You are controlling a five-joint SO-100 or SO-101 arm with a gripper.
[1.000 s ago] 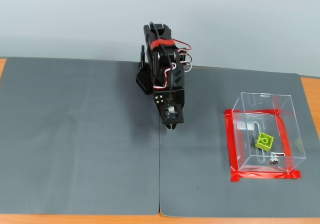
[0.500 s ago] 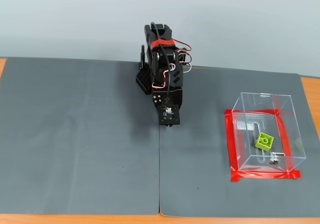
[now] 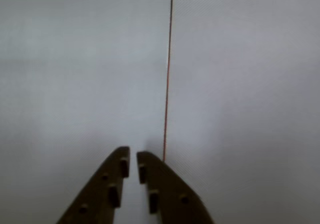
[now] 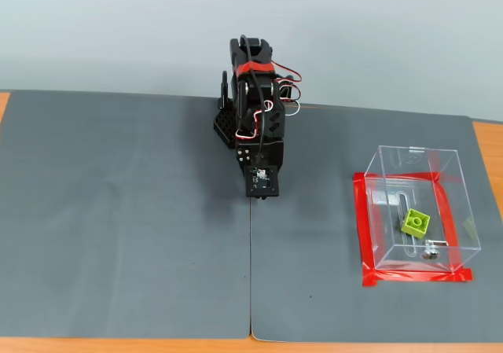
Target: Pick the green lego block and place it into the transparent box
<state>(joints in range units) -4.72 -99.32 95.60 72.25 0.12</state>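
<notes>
Green lego block (image 4: pixel 416 223) lies inside the transparent box (image 4: pixel 464 211) at the right of the fixed view, with the folded arm (image 4: pixel 255 109) at upper centre. In the wrist view, the gripper (image 3: pixel 133 169) at bottom centre has its fingers nearly together, holding nothing, above the grey mat (image 3: pixel 75 69).

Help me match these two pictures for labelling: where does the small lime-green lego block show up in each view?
Fixed view: the small lime-green lego block lies inside the clear plastic box edged with red tape, at the right.
Wrist view: not in it; only the nearly closed, empty fingers over grey mat.
Shared landmark: the seam between the two grey mats, seen as a thin vertical line in the wrist view.
</notes>
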